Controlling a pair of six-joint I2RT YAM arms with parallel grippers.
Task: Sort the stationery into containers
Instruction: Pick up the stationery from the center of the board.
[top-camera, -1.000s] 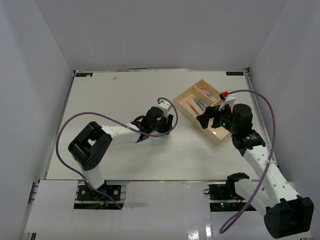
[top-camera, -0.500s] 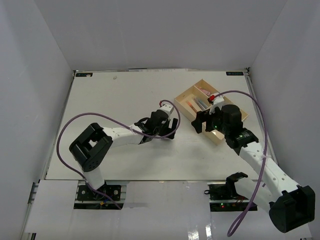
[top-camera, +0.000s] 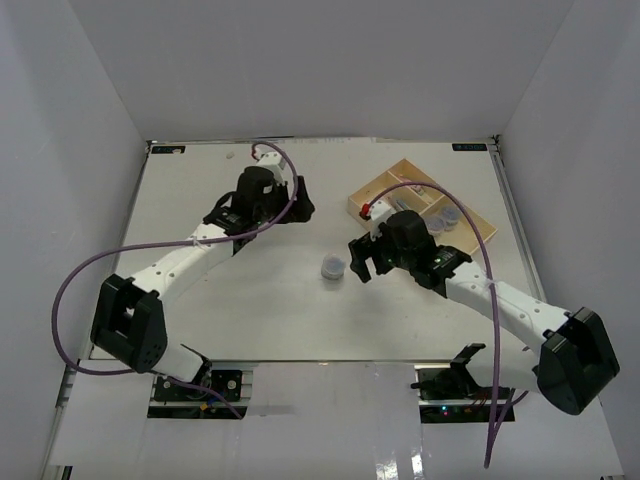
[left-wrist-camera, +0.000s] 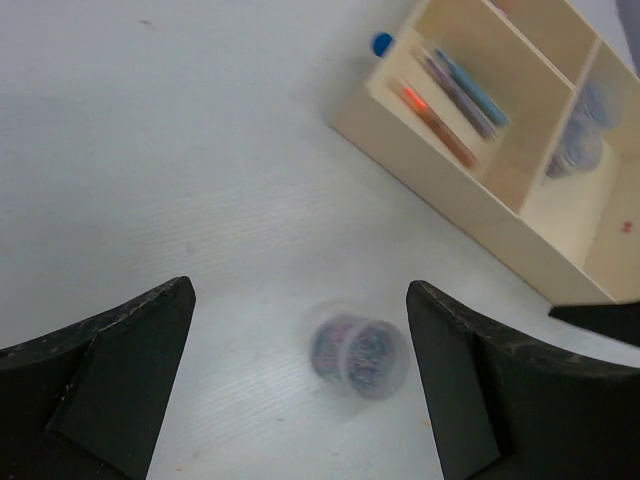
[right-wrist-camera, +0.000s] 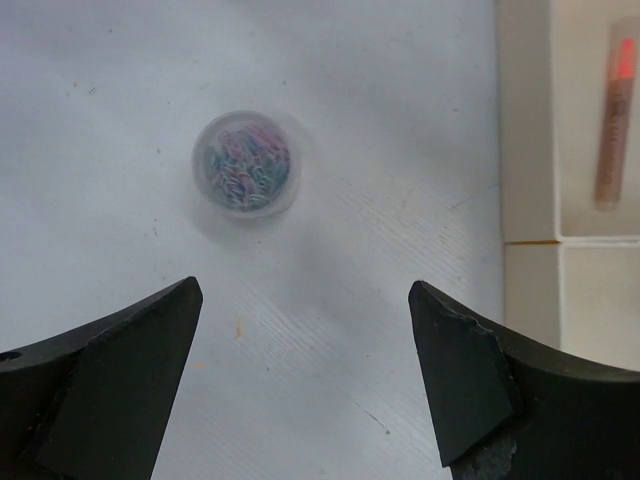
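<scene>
Right gripper (top-camera: 358, 262): jaws spread wide, holding nothing. Top view: the grey tub (top-camera: 333, 267) stands on the table (top-camera: 230, 300) just beside it at 9 o'clock, and the tray (top-camera: 372, 188) lies at the tub's 1 o'clock. Left wrist view: the left gripper (left-wrist-camera: 298, 300) is likewise wide apart and empty, with the tub at its 5 o'clock, well apart. Right wrist view: the tub sits at 11 o'clock ahead of the fingers, untouched. It is round, with no long axis — the right arm is judged nearer.
</scene>
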